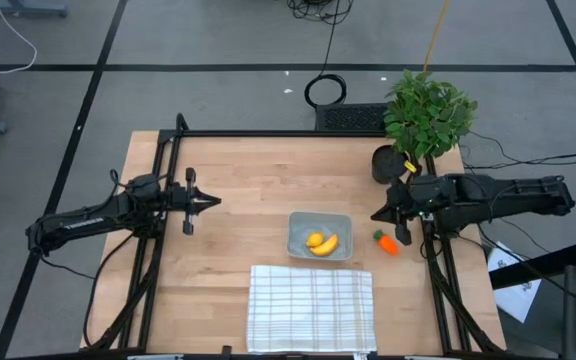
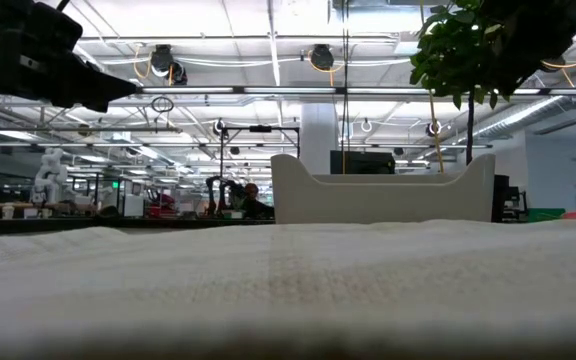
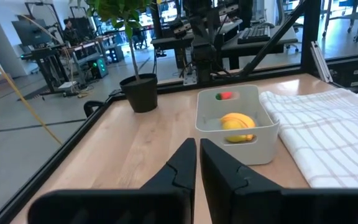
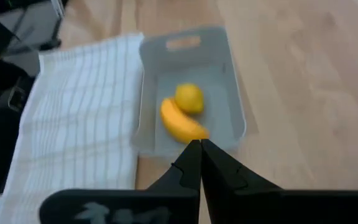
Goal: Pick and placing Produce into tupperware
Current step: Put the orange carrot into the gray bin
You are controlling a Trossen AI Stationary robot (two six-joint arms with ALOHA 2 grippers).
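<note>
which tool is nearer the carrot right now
Right. The right tool hangs just beside the carrot, which lies on the table outside the tupperware. The left tool is across the table, beyond the container.

Yellow banana point(image 1: 324, 245), orange carrot point(image 1: 386, 242), white checked cloth point(image 1: 311, 308).

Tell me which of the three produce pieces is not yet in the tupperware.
The carrot, orange with a green top, lies on the bare table beside the tupperware, near the right gripper. The banana and lemon are already inside.
</note>
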